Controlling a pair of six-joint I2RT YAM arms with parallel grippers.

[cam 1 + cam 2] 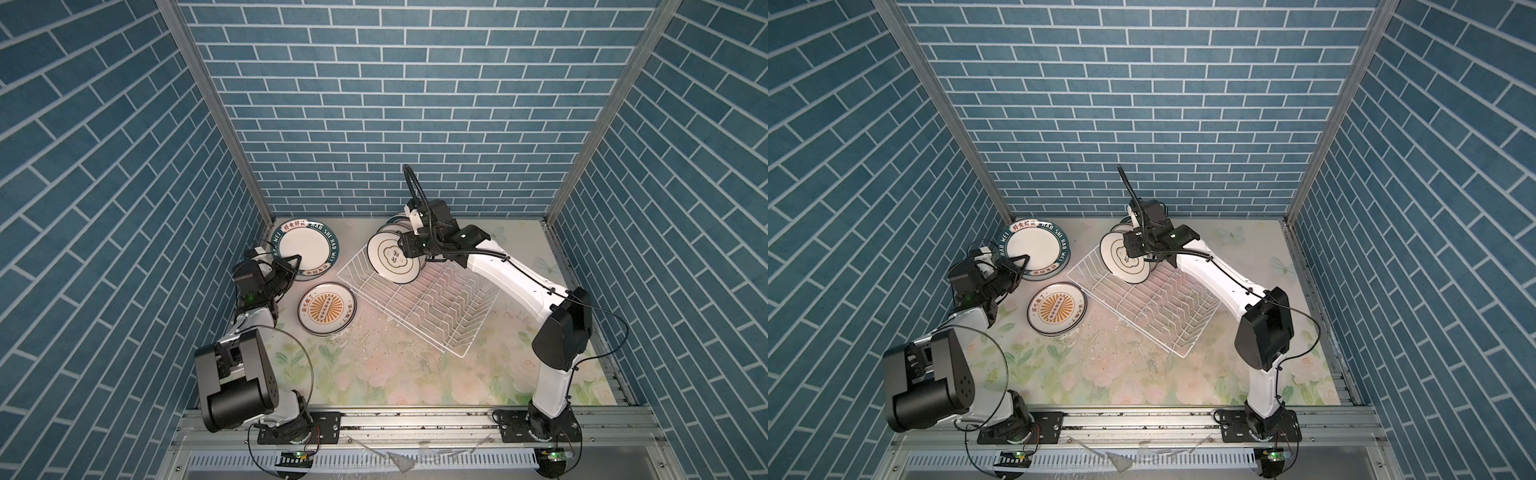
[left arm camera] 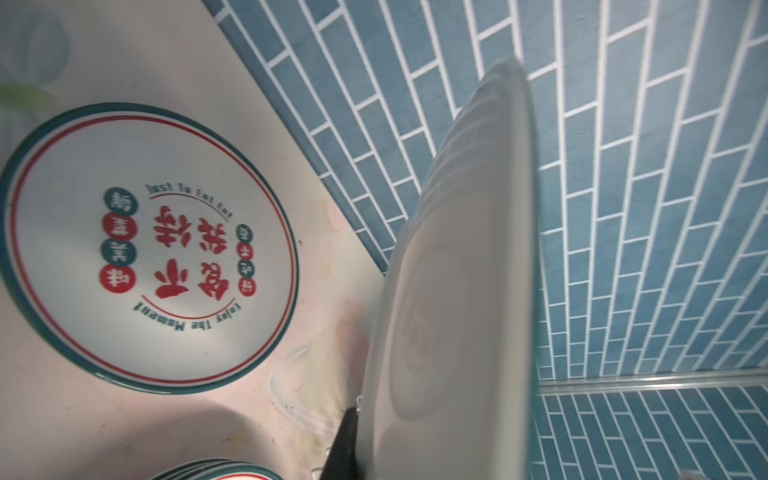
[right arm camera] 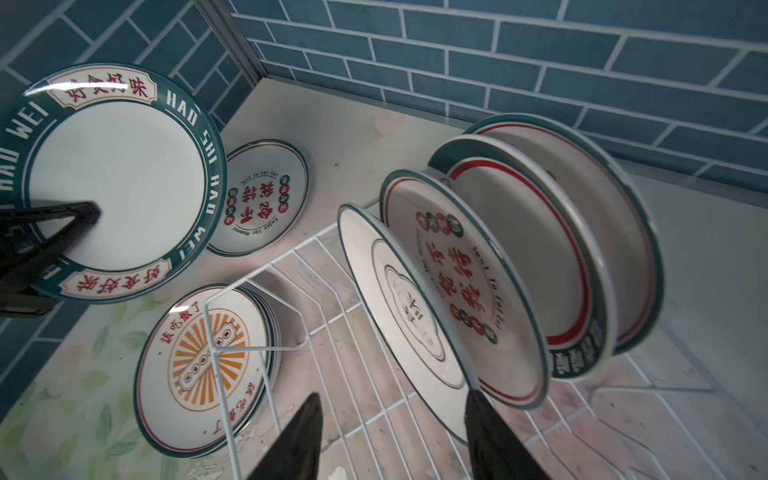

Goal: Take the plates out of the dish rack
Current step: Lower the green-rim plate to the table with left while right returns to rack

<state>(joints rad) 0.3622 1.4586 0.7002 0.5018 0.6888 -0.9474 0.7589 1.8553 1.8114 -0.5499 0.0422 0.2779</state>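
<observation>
Your left gripper (image 1: 294, 262) is clamped on the round white ceramic plate with the green lettered rim (image 1: 303, 249), tilted clear of the table. Your right gripper (image 3: 392, 397) stands spread and empty. The white wire dish rack (image 1: 432, 316) lies beneath it, with the cloud-emblem plate (image 3: 409, 307) at its tips and three more upright behind. Already out are the orange-sunburst stack (image 3: 203, 357) and the red-character plate (image 3: 257, 195). Judged past halfway; you have four left.
</observation>
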